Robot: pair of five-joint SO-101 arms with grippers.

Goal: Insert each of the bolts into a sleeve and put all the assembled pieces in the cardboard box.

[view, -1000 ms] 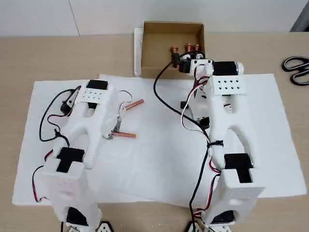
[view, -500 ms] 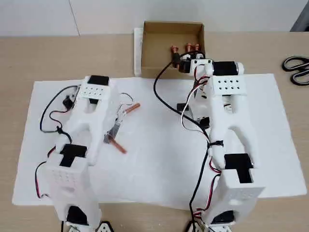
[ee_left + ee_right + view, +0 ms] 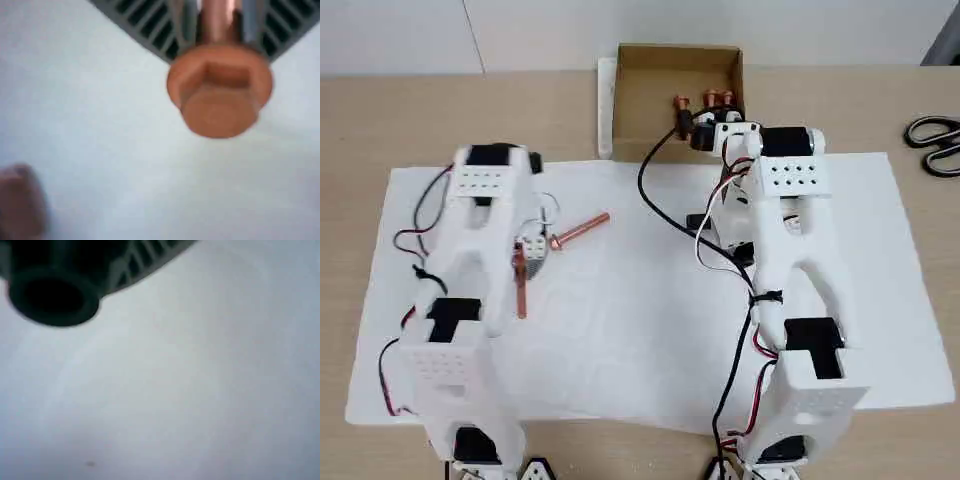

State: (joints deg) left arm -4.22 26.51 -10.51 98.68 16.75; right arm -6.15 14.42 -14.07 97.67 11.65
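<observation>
Left pincer (image 3: 218, 15) clamps one bolt (image 3: 220, 90); a second bolt (image 3: 580, 230) lies beside it. Right pincer (image 3: 100, 260) grips one sleeve (image 3: 52, 297); three assembled pieces (image 3: 708, 98) sit in the cardboard box (image 3: 640, 115) beyond.

The left arm (image 3: 470, 270) and the right arm (image 3: 790, 250) are both showing white plastic shells, with forked Y-shaped links and black motor blocks sitting at the joints. A flat plate with 2 rows of small holes is capping each wrist. Black, red and white cables are looping along both arms. Grey ribbed faces are lining the left gripper (image 3: 218, 22).
</observation>
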